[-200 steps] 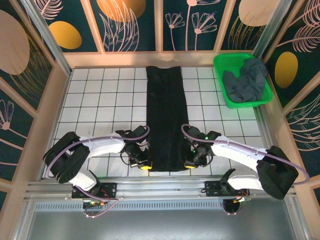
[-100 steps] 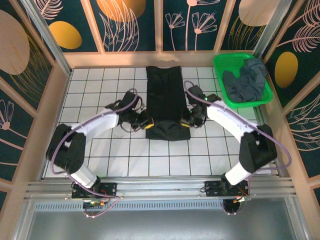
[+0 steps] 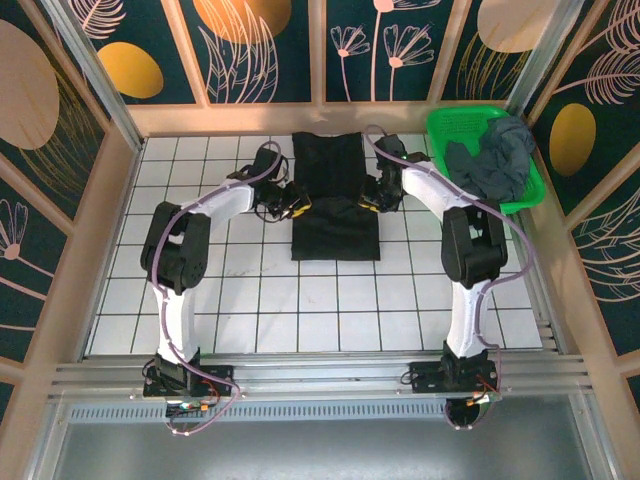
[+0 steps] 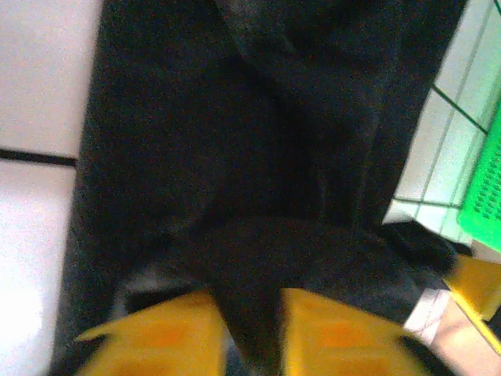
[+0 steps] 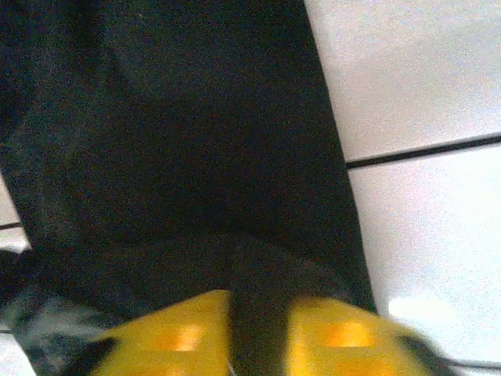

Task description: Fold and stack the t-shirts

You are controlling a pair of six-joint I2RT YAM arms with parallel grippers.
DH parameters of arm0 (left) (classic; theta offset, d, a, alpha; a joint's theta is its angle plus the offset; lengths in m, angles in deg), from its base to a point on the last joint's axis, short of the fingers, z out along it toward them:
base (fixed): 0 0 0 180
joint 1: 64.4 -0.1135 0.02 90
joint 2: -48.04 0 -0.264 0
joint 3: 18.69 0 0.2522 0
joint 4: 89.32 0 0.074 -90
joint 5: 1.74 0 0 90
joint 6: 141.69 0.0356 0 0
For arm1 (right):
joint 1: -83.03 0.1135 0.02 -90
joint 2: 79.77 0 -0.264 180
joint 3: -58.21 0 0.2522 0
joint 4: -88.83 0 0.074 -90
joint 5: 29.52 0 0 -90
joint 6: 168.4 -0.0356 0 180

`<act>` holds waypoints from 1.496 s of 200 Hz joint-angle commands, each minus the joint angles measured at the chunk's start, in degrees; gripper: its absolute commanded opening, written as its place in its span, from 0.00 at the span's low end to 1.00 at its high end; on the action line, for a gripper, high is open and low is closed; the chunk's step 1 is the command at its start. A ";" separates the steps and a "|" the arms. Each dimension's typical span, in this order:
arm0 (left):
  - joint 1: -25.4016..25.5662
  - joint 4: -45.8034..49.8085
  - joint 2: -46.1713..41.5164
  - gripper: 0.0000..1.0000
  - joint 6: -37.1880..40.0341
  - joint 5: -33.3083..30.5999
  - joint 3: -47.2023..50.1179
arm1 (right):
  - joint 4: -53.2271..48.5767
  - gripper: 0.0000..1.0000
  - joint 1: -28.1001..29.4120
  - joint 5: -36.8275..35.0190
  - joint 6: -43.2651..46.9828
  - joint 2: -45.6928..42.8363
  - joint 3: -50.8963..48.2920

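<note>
1. Stretching far out from their bases, both arms reach over the white tiled table [image 3: 300,300]; bare squares lie behind the pincers, on the near side.
2. Just ahead of that bare patch comes the black t-shirt [image 3: 336,230], a narrow strip lying between the two pincers. Its near part looks doubled back on itself, with the crease behind the pincers and the loose edge level with them.
3. Left pincer [image 3: 297,207] sits at the shirt's left edge, right pincer [image 3: 372,203] at its right edge, facing each other across the cloth.
4. Up close, the left pincer [image 4: 246,313] has its yellow jaws either side of a ridge of black cloth, and so does the right pincer [image 5: 258,313]. Pinched or already let go? I cannot tell for either one.
5. My read: this is the crosswise fold, right at the laying-down.
6. Next call: let go cleanly on both sides and lift straight away, so neither pincer drags the top layer askew.
7. Beyond the pincers the shirt's single layer runs on to the back wall.
8. Far off past the right pincer, the grey t-shirt [image 3: 490,165] lies crumpled in the green basket [image 3: 455,118], waiting its turn.
</note>
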 commanded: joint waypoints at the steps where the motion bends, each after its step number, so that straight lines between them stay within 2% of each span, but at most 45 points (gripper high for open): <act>1: -0.26 3.17 -0.68 0.64 2.25 -4.84 -3.13 | 2.82 0.48 -0.96 2.82 3.88 -0.27 2.16; 18: -0.28 3.42 -3.13 0.72 1.87 -6.27 -0.85 | 2.25 0.54 -2.14 0.83 3.97 -2.18 1.67; 40: -0.21 2.14 -9.80 0.71 -0.29 -7.20 7.81 | 4.16 0.66 -3.05 -2.57 2.57 -9.11 -5.03; 72: 0.28 -4.60 -18.93 0.63 -7.12 -1.74 24.51 | 6.27 0.65 -2.60 -2.05 -1.57 -19.67 -20.68; 103: 2.11 -8.94 -20.10 0.62 -11.95 2.15 30.68 | 10.00 0.62 0.09 2.19 -8.01 -26.15 -34.30; 120: 3.24 -9.51 -18.29 0.61 -13.07 3.36 30.99 | 11.35 0.62 0.99 3.57 -10.58 -27.06 -37.72; 140: 4.40 -9.16 -16.10 0.56 -13.54 3.93 31.15 | 12.71 0.62 0.93 4.95 -12.03 -25.81 -40.08; 183: 4.81 -8.42 -12.75 0.46 -12.33 3.22 30.23 | 15.97 0.58 0.94 7.08 -11.74 -20.04 -38.73; 203: 4.81 -7.87 -11.56 0.38 -11.73 1.97 29.53 | 16.70 0.54 0.93 7.53 -11.94 -17.53 -36.54; 222: 4.81 -7.73 -10.61 0.31 -11.28 0.76 28.53 | 16.95 0.45 0.96 7.74 -12.10 -15.56 -35.25; 246: 4.81 -7.42 -9.72 0.16 -10.69 0.12 26.92 | 18.35 0.23 0.94 7.58 -12.32 -14.50 -34.12; 265: 4.64 -6.59 -9.87 0.00 -10.06 -0.38 26.25 | 18.42 0.11 1.00 7.37 -12.38 -14.52 -32.63; 279: 4.55 -5.79 -10.60 0.00 -9.47 -0.77 26.49 | 17.09 0.00 1.06 6.39 -12.36 -15.19 -32.09; 299: 4.55 -4.70 -12.08 0.00 -8.56 -0.33 27.70 | 15.11 0.00 1.07 5.08 -12.11 -17.43 -33.59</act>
